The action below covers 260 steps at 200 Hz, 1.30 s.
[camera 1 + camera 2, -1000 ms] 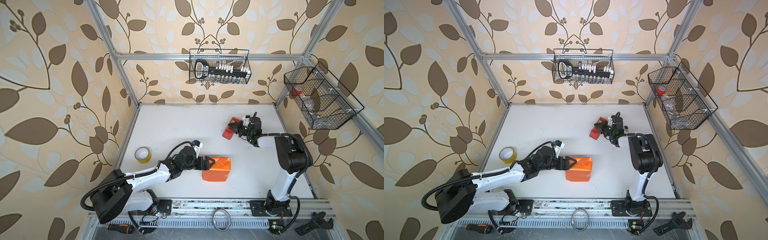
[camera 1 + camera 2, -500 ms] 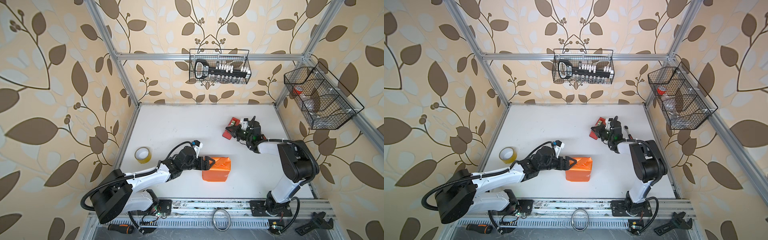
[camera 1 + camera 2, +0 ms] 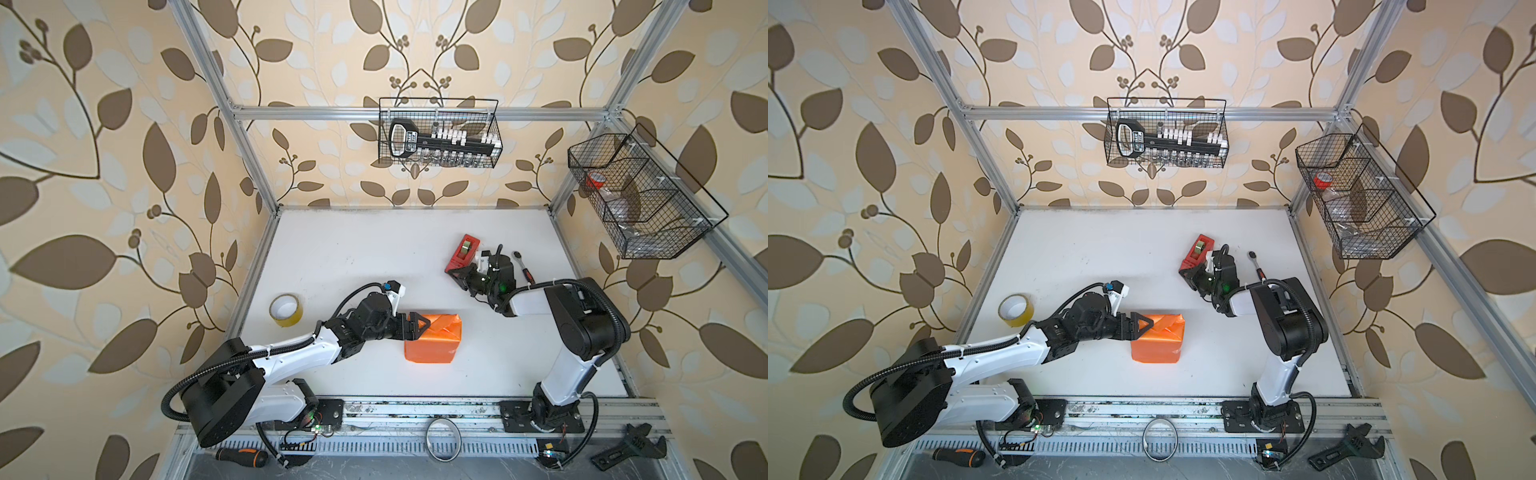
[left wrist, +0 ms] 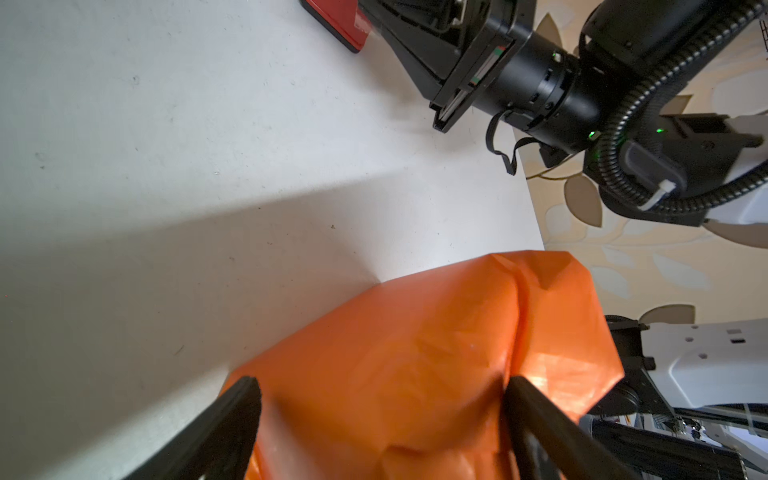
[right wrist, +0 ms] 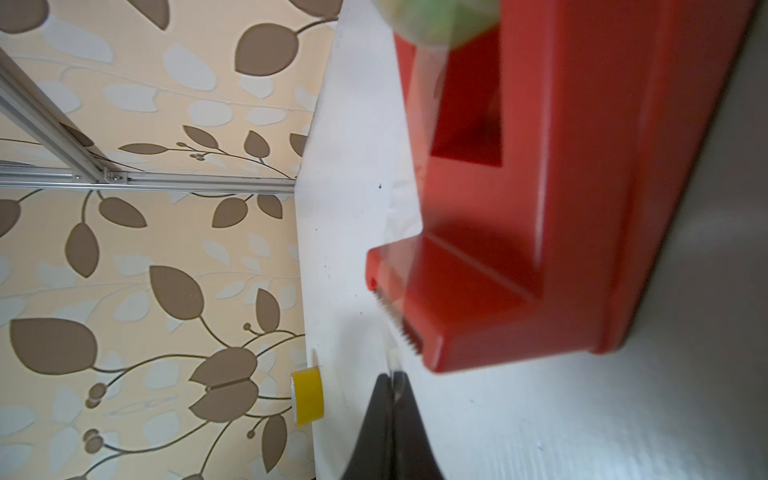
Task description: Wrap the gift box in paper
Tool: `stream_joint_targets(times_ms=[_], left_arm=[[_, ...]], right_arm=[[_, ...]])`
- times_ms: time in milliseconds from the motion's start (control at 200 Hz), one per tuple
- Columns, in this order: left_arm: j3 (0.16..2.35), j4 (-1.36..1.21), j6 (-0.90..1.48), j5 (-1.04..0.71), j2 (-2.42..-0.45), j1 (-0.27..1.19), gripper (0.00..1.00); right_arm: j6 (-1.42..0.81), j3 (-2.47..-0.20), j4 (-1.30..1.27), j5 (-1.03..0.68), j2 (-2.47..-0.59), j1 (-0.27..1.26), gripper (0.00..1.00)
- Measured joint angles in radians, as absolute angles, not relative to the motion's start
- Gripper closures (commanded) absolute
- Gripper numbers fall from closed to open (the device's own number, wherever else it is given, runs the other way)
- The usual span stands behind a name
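Two low arms: left jaws over paper [image 3: 436, 347], right jaws on tape [image 5: 393, 365].

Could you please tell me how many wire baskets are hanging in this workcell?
2. The back wire basket hangs at the rear centre; the side wire basket hangs on the right. None appears to be hidden.

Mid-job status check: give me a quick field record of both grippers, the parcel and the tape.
left gripper: open, spread over the parcel's left end
paper: orange, folded around the box, lying on the table
gift box: hidden under the paper
right gripper: shut on the clear tape strip
tape strip: runs from the red tape dispenser, over its cutter
yellow tape roll: apart, near the table's left edge
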<state>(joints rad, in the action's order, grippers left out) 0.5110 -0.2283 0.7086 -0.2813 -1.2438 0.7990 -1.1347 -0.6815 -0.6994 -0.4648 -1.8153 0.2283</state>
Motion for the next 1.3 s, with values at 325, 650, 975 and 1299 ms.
stream_joint_targets(times_ms=[325, 650, 975, 1299], left_arm=[[0.511, -0.231, 0.708, -0.281, -1.246, 0.799, 0.08], [0.511, -0.231, 0.708, -0.281, -1.246, 0.799, 0.08], [0.511, -0.231, 0.707, -0.281, -1.247, 0.799, 0.08], [0.514, -0.228, 0.704, -0.281, -1.247, 0.799, 0.08]], right_arm=[[-1.082, -0.673, -0.765, -0.419, -1.872, 0.215, 1.00], [-1.005, -0.659, -0.697, -0.409, -1.875, 0.195, 1.00], [-0.899, -0.611, -0.498, -0.421, -1.702, 0.160, 1.00], [-0.720, -0.580, -0.179, -0.524, -1.178, 0.185, 1.00]])
